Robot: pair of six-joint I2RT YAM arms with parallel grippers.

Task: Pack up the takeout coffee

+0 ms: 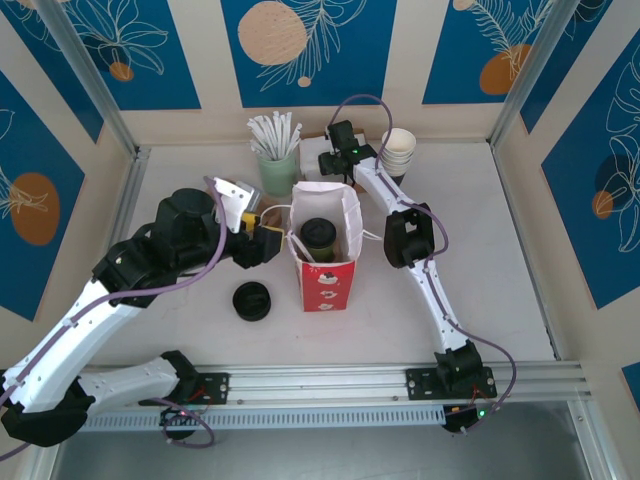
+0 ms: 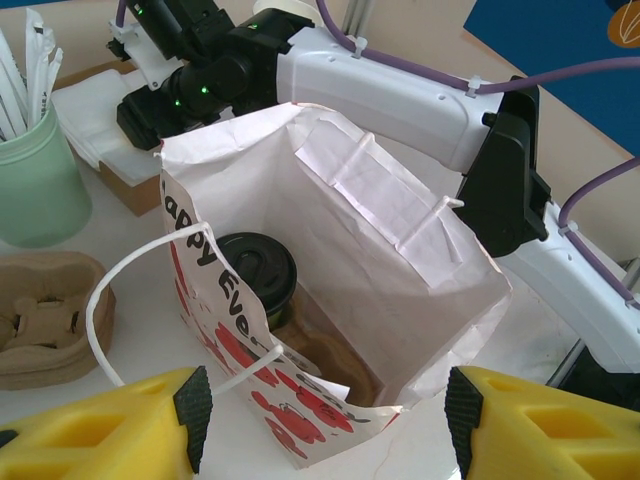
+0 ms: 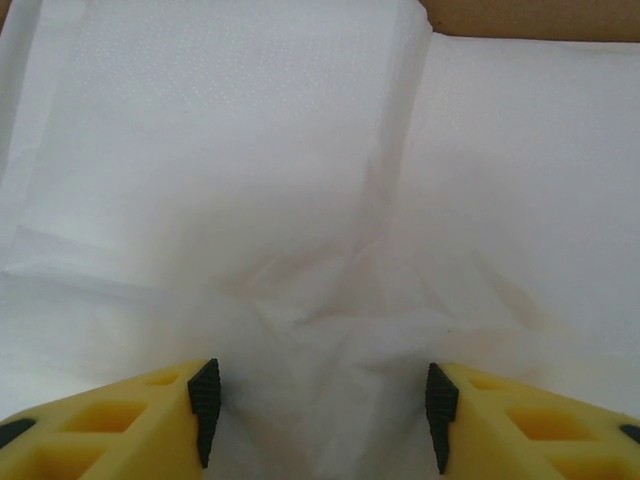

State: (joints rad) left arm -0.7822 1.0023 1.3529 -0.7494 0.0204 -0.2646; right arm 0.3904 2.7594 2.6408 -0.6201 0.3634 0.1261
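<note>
The left gripper (image 2: 328, 405) hangs just beside the left side of the tall red-and-white paper bag (image 2: 380, 200), its yellow fingers with black pads (image 2: 193, 402) spread wide and clamping nothing; the bag's near corner shows between them without touching either pad, so this hand is released, probably placed there to steady or square up the bag rather than to carry anything. The bag's thin white loop handle (image 2: 110, 300) droops outward on that same side, clear of the mouth, which leaves the opening free. Inside the bag, low against its left wall, stands the takeout coffee (image 2: 255, 268), a small paper cup of which mostly the round black plastic lid shows; it sits upright on what looks like a brown pulp insert on the bag's floor, likely there to keep it from tipping, so the packing itself appears done. The right gripper (image 3: 322, 400) is behind the bag, its jaws also apart and empty, pointed down at a flat stack of white paper napkins (image 3: 300, 180) in a shallow brown box, which suggests a napkin is the next thing wanted. Further out, behind and left of the bag stands a mint-green tumbler (image 1: 275, 165) of white wrapped straws, behind and right a stack of lidless cream cups (image 1: 398, 152), to its left a brown moulded pulp cup carrier (image 2: 40, 320), and in front and left a loose black lid (image 1: 252, 300) lying flat
</note>
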